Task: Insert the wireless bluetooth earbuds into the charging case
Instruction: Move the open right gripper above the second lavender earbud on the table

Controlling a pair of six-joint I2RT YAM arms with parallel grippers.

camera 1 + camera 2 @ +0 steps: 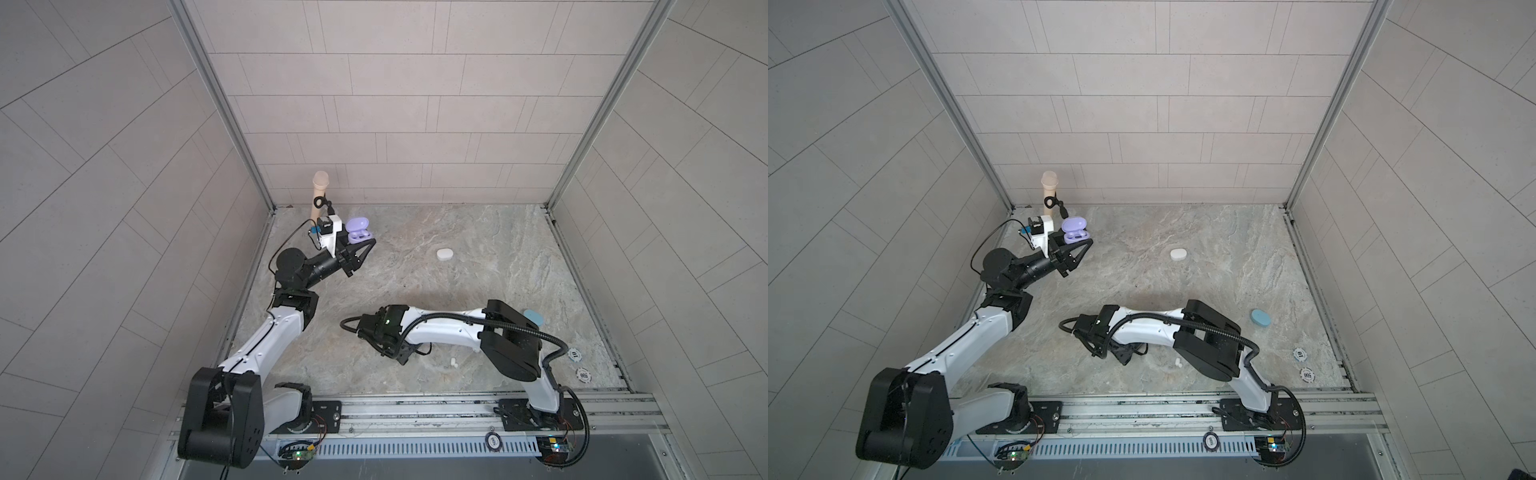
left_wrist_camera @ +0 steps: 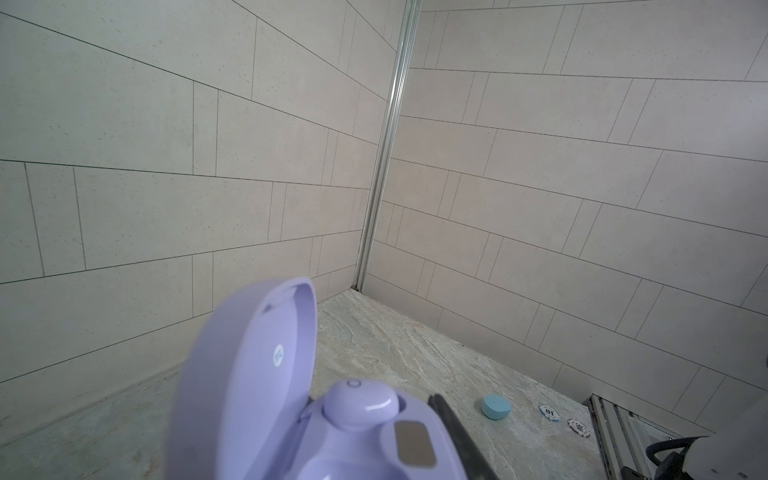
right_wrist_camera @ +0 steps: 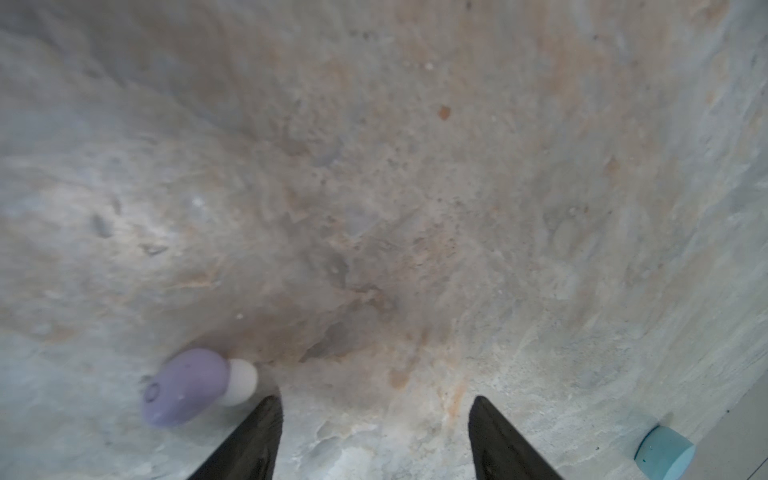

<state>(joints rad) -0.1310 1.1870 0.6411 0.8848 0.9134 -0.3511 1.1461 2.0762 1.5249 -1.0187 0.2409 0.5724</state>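
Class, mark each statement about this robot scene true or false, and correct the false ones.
1. The left gripper holds the lilac case with its lid open. True.
2. The right gripper is shut on a lilac earbud. False: its jaws stand open, and the loose lilac earbud lies on the table beside them.
3. The white case is open. False: its lid is shut.
4. Two poker chips lie on the table's right side. True.
5. A seated earbud fills one socket of the lilac case. True.

Left arm (image 1: 266,336) raised, left fingers (image 1: 360,255) clamped, right arm (image 1: 440,328) stretched low, right fingers (image 3: 249,440) spread apart.
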